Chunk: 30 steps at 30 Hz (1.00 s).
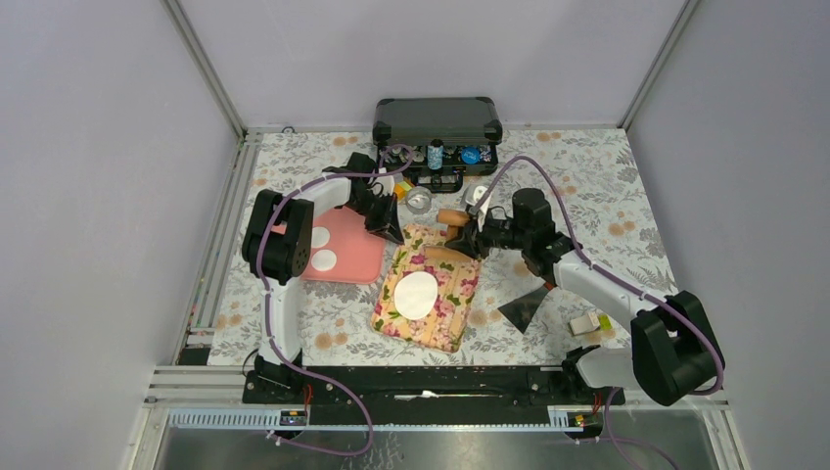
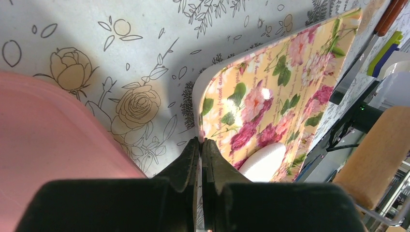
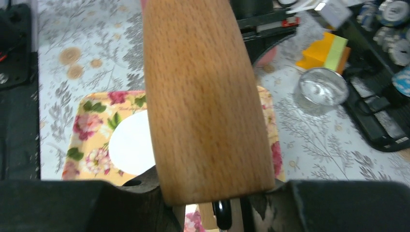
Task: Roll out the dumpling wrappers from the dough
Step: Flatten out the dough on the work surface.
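wrapper [image 1: 417, 295] lies flat on the floral board [image 1: 452, 311], a white disc near the board's middle, with bare board showing all round it. in the right wrist view the wrapper [image 3: 129, 143] sits on the board [image 3: 89, 121], partly hidden behind the pin [image 3: 208, 96].

the right gripper [image 1: 468, 238] is clamped on the wooden pin [image 1: 441, 255], which lies across the far end of the board, beyond the wrapper and apart from it. whether the pin touches the board cannot be told. up close the right gripper [image 3: 212, 198] has a dark finger on each side of the pin's near end.

the left gripper [image 1: 390, 227] is at the board's far left corner, between the board and the pink tray [image 1: 357, 257]. in its own view the left gripper [image 2: 200, 141] is pressed nearly closed, with a thin pale strip of the board's rim [image 2: 197, 96] between the fingers. the wrapper [image 2: 263, 162] shows just past them, and the pin [image 2: 377, 159] is at the right edge.

two smaller dough rounds [image 1: 322, 249] lie on the pink tray, close together. from above i cannot tell if they are flat or lumps.

a clear cup [image 1: 419, 200] stands beyond the board, near a black case [image 1: 438, 122].
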Available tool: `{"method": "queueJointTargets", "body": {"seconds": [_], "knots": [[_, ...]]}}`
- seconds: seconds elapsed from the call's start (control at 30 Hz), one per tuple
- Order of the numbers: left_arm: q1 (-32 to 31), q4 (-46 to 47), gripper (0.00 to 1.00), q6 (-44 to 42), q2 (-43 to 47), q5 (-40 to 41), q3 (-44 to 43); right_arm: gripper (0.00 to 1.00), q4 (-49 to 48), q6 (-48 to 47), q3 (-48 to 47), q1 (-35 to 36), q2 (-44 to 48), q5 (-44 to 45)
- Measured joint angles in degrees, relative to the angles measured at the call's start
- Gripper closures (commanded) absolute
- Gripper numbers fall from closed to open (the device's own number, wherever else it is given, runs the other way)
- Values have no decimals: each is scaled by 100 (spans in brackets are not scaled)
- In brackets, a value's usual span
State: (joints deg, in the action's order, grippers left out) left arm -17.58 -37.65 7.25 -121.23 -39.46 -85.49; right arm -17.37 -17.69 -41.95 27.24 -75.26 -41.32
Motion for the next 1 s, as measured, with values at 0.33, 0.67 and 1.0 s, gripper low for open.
{"method": "queueJointTargets", "body": {"seconds": [0.33, 0.67, 1.0], "knots": [[-2, 17, 100, -20, 0, -109, 0, 100, 1318, -1510, 103, 448, 236, -815], [-63, 46, 100, -24, 0, -160, 0, 100, 2916, -3403, 94, 817, 136, -1637], [-81, 48, 100, -33, 0, -190, 2, 100, 3460, -4227, -227, 1043, -387, -1163]]}}
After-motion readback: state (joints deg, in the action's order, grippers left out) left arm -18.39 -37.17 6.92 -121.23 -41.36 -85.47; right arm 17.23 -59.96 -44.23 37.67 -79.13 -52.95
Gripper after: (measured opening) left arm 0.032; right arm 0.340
